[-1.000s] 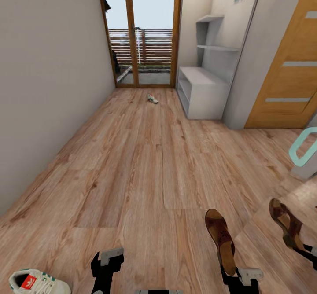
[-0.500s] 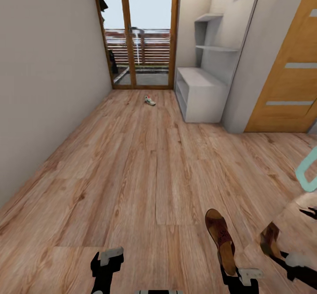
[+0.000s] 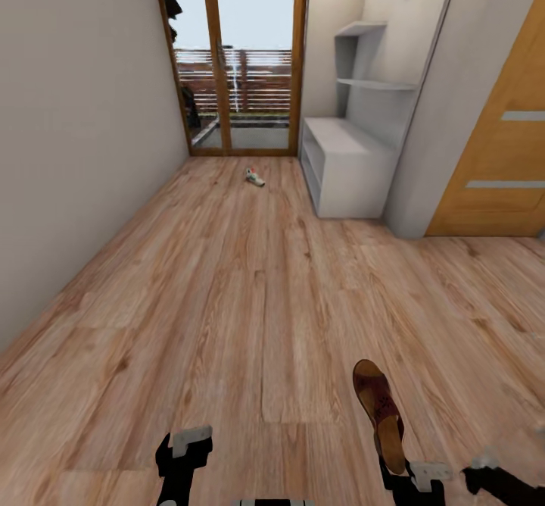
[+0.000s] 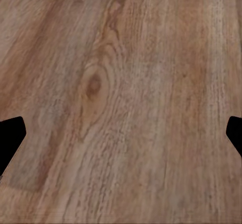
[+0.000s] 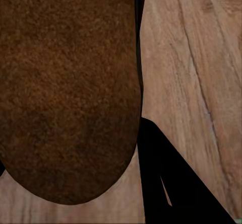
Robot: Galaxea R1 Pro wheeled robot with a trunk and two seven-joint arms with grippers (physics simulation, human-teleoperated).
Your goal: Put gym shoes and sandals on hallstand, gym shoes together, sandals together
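Seen from the head camera, the left gripper (image 3: 184, 457) is matte black with a pale grey block capping its tip. The right gripper (image 3: 415, 477) matches it: black body, light grey angular cap. Its black finger (image 5: 166, 183) tapers wedge-like, with a thin pale slit.

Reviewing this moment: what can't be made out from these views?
- Gym shoe, head view: too small for details.
- Right tool, head view: cut by the bottom edge, sandal over it.
- Sandal's underside, right wrist view: hidden, top faces the camera.
- Rack slots, head view: insides unseen from this angle.
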